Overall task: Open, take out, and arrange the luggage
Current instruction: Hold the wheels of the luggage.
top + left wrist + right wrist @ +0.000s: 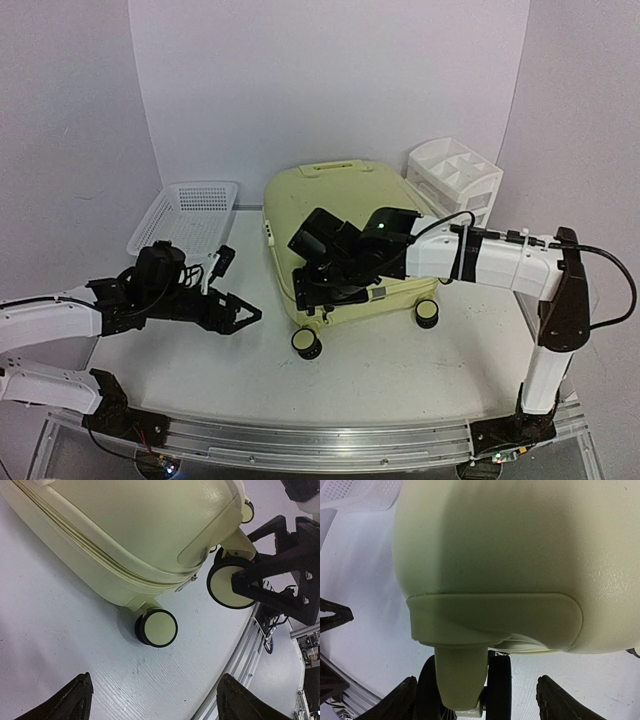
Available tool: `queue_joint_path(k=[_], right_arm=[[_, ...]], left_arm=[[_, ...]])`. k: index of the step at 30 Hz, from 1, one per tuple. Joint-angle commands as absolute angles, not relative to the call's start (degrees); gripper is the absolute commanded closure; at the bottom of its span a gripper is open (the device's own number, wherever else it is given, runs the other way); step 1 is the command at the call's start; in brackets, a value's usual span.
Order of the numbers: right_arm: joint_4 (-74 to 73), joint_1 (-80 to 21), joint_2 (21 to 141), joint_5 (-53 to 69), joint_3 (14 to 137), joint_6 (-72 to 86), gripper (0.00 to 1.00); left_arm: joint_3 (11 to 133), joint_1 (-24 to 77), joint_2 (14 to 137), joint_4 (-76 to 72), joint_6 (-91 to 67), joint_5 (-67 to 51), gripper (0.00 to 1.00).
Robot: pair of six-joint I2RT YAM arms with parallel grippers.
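Right tool [475, 702] hovers open, close over the luggage [510, 545].

The white table [400, 370] carries three things; the luggage [340, 200], pale yellow-green and zipped shut, lies flat near the middle, its cream wheels [307, 344] at the end facing the near edge; a white mesh basket [190, 210] sits just left of the luggage, toward the back; a white drawer organizer [455, 175] stands just right of it, at the rear corner.
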State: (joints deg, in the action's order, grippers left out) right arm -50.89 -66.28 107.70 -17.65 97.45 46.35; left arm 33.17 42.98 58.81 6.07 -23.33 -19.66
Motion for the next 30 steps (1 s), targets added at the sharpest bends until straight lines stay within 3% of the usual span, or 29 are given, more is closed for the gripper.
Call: queue_joint_path(k=[1, 5, 10, 13, 21, 30], right_arm=[[-49.7, -66.4, 109.3, -20.8, 99.8, 46.1, 0.25], [-49.7, -66.3, 109.2, -20.6, 99.6, 45.5, 0.40], [-49.5, -66.0, 108.4, -18.3, 100.3, 42.8, 0.71], [-48.4, -66.0, 107.5, -16.5, 101.4, 41.3, 0.83], [-43.4, -66.0, 103.3, -13.9, 102.1, 39.1, 0.88], [-34.3, -66.0, 100.4, -14.3, 100.7, 36.6, 0.92]], left_arm=[[32.7, 45.3, 59.9, 0.6, -21.1, -19.2, 0.15], [31.0, 48.9, 59.8, -2.6, -18.8, -15.8, 0.17], [28.2, 50.8, 59.4, -7.4, -17.8, -13.4, 0.18], [25.8, 51.9, 59.9, -12.4, -17.0, -11.2, 0.23], [21.3, 57.8, 60.9, -24.2, -14.2, -2.0, 0.24], [19.6, 62.3, 65.0, -33.0, -15.5, 4.7, 0.33]])
